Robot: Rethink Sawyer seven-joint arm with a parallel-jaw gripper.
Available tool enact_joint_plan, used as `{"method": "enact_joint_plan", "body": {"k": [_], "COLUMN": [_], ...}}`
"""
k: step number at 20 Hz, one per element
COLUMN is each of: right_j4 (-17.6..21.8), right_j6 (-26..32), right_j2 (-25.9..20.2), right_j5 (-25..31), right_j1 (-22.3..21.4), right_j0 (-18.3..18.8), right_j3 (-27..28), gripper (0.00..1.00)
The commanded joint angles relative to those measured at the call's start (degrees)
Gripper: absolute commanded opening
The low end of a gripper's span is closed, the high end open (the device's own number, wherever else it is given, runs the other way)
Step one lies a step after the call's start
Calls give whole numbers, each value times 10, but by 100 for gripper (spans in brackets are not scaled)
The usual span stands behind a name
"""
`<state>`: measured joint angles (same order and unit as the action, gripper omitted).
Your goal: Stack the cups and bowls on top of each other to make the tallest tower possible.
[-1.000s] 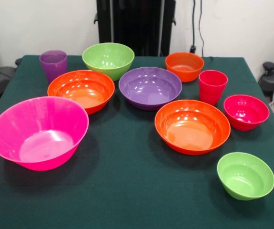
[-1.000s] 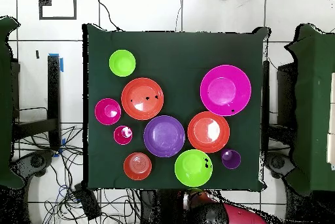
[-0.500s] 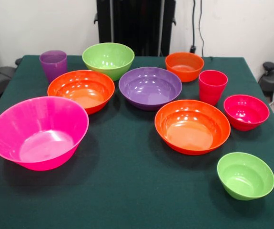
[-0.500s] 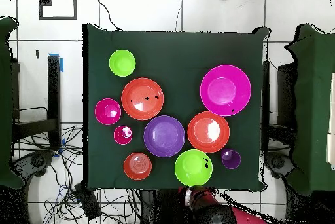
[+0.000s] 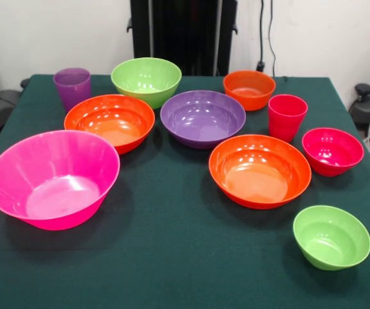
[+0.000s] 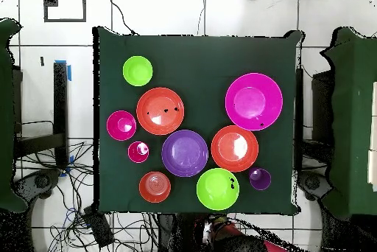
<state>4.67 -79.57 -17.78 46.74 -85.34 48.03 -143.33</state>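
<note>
Standing separate on green table: eight bowls, two cups, nothing nested. Tower not started. Purple bowl central; red-pink cup just beside. Gripper not visible; state unknown.

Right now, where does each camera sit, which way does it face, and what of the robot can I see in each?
Front view: across the table from the robot, angled down over the green cloth; small lime bowl nearest, purple cup at the far side. Only the black pedestal shows; no gripper.
Overhead view: above the table, looking straight down; just the robot's dark base and part of its red arm at the bottom edge.
Shared: all bowls and both cups, none stacked, turned half round between views; the small lime bowl lies opposite the base.
</note>
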Motion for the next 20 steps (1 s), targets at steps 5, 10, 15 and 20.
{"method": "enact_joint_plan", "body": {"k": [5,10,15,20], "right_j4": [-38,-41,-81,-93], "right_j6": [81,59,31,-26], "right_j2": [18,28,26,-5], "right_j5": [416,487,544,639], "right_j1": [-188,-191,-178,-168], "right_j0": [-93,-114,-122,-137], "right_j3": [145,198,280,358], "gripper": [100,100,100,100]}}
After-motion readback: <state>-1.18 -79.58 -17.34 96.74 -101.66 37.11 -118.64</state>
